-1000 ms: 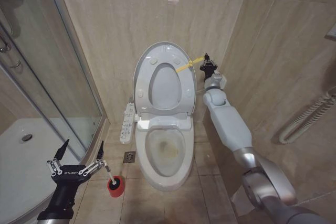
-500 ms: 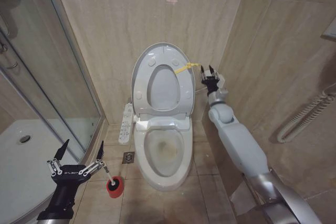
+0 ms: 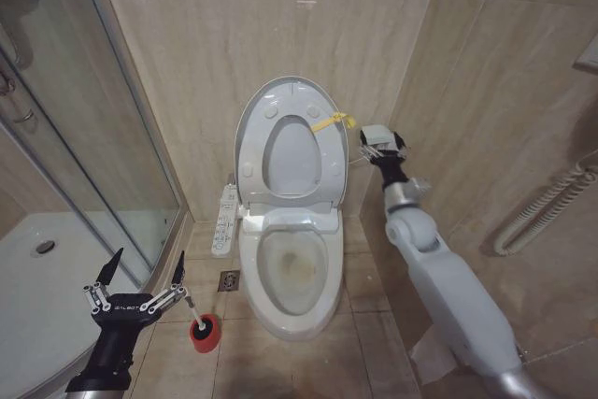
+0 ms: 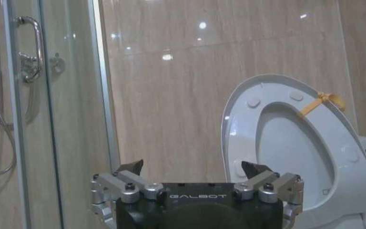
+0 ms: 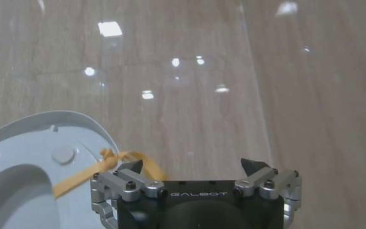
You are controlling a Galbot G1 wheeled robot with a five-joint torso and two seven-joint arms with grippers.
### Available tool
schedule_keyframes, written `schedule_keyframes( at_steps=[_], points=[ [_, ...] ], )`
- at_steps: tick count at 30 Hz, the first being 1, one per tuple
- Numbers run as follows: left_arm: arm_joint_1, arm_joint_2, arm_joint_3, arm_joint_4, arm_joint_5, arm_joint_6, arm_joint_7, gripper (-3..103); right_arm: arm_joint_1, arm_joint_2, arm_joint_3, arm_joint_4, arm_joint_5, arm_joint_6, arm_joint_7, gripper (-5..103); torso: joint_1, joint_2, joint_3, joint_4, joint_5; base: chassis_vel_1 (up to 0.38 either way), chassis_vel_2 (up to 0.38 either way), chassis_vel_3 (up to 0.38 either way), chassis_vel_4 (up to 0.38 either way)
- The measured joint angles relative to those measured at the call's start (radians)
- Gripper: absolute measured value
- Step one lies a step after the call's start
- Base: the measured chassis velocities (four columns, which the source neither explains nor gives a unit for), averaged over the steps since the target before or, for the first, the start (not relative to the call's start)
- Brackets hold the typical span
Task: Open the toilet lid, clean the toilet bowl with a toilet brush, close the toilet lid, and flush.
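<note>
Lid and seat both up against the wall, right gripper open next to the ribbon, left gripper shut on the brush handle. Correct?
One error: the left gripper is open and holds nothing. The head view shows the toilet brush standing apart in its red holder on the floor. Rest is right.

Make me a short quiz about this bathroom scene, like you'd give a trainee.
1. True or false: the toilet lid stands raised against the wall.
2. The toilet brush stands in its red holder beside which tool? A) left tool B) right tool
3. What colour is the ribbon at the lid's edge?

Key: 1 true. 2 A; the open left tool hovers near it, while the open right tool is up beside the lid. 3 yellow.
</note>
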Motion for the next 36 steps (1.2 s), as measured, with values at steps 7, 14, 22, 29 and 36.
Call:
schedule_keyframes(
  at_steps=[7, 14, 22, 29, 36],
  points=[
    [0.0, 0.0, 0.0, 0.0, 0.0, 0.0, 0.0, 100, -0.314, -0.014, 0.102, 0.348, 0.037, -0.184, 0.145, 100, 0.0, 0.0, 0.0, 0.0001, -0.0002, 0.0, 0.0, 0.0, 0.0],
    [0.0, 0.0, 0.0, 0.0, 0.0, 0.0, 0.0, 100, -0.547, 0.005, 0.158, 0.526, -0.029, -0.206, 0.139, 100, 0.0, 0.0, 0.0, 0.0002, -0.0002, 0.0, 0.0, 0.0, 0.0],
    [0.0, 0.0, 0.0, 0.0, 0.0, 0.0, 0.0, 100, -0.763, 0.061, 0.187, 0.593, -0.183, -0.092, 0.019, 100, 0.0, 0.0, 0.0, 0.0003, -0.0003, 0.0, 0.0, 0.0, 0.0],
    [0.0, 0.0, 0.0, 0.0, 0.0, 0.0, 0.0, 100, -0.881, 0.124, 0.245, 0.584, -0.284, -0.005, -0.079, 100, 0.0, 0.0, 0.0, 0.0004, -0.0002, 0.0, 0.0, 0.0, 0.0],
    [0.0, 0.0, 0.0, 0.0, 0.0, 0.0, 0.0, 100, -0.948, 0.164, 0.293, 0.617, -0.289, 0.006, -0.103, 100, 0.0, 0.0, 0.0, 0.0002, -0.0002, 0.0, 0.0, 0.0, 0.0]
  ],
)
